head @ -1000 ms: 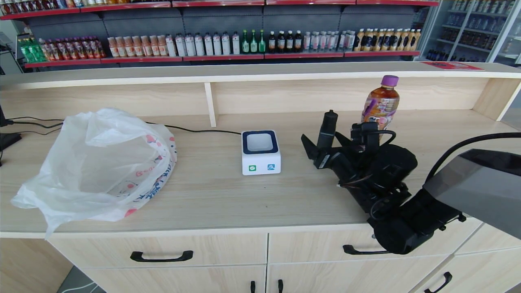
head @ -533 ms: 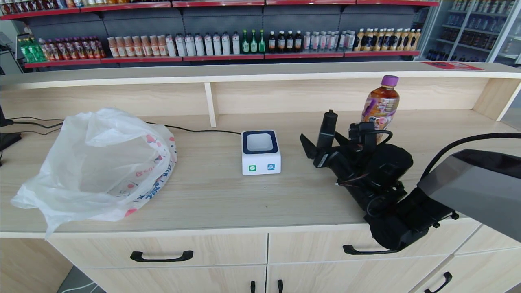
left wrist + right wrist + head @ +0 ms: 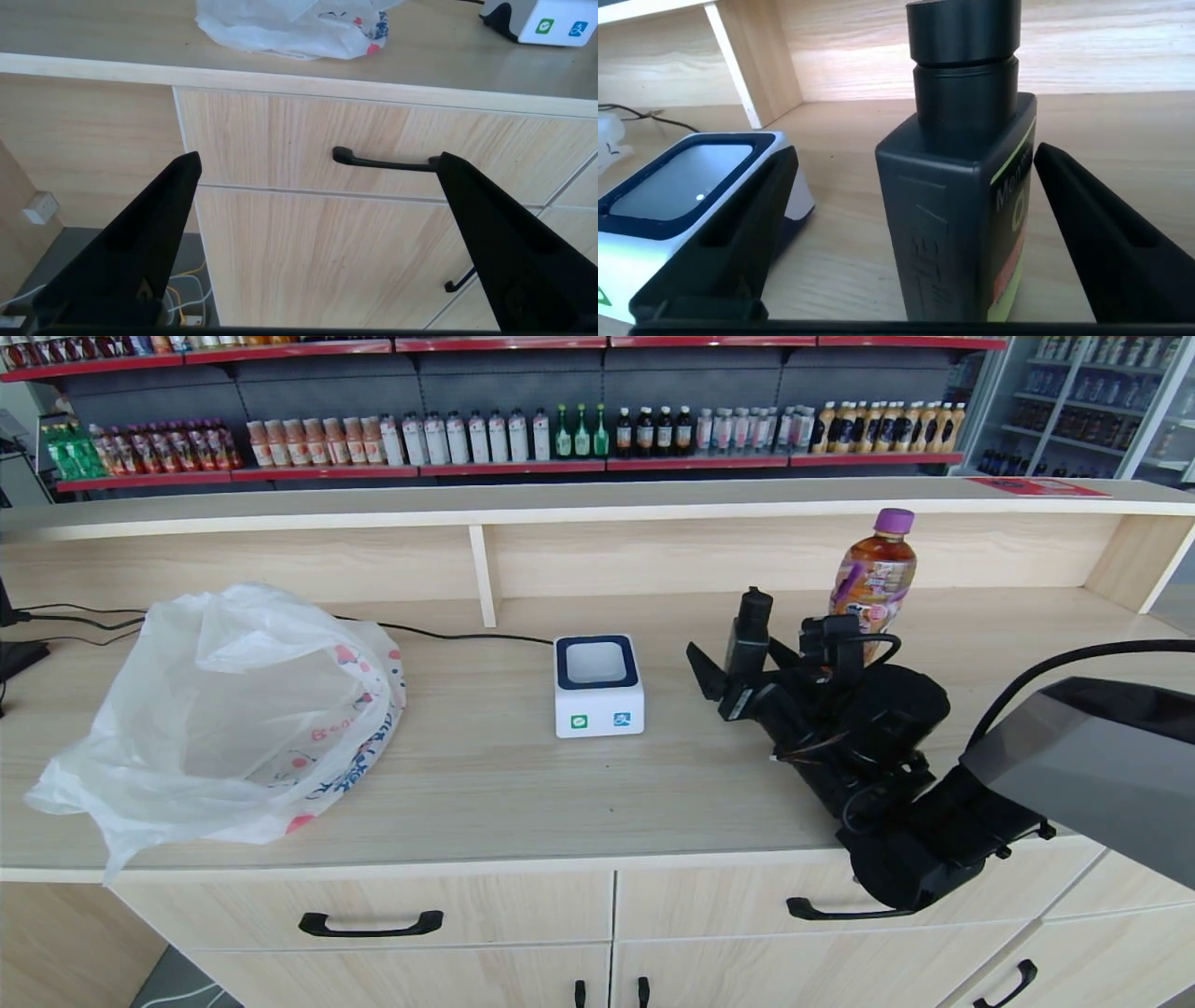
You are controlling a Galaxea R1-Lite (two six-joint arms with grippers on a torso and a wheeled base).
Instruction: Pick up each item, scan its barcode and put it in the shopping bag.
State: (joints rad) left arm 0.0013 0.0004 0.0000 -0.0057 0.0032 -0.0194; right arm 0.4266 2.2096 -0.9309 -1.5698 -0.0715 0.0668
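1. The wooden counter (image 3: 485, 784) lies under the right gripper (image 3: 915, 159), which hangs low over it with its jaws spread wide, gripping nothing.
2. The white shopping bag (image 3: 233, 709) slumps open well off to that gripper's left, past the scanner (image 3: 597, 683).
3. The left gripper (image 3: 318, 163) sits just above the level of the counter's edge and faces a drawer front with a black handle (image 3: 383, 161). Its jaws are wide apart and empty.
4. The scanner stands just left of the right gripper, window up.
5. The purple-capped tea bottle (image 3: 875, 574) stands upright beyond the right gripper.
6. The black bottle (image 3: 752, 621) stands upright between the right gripper's fingers, clear of both.
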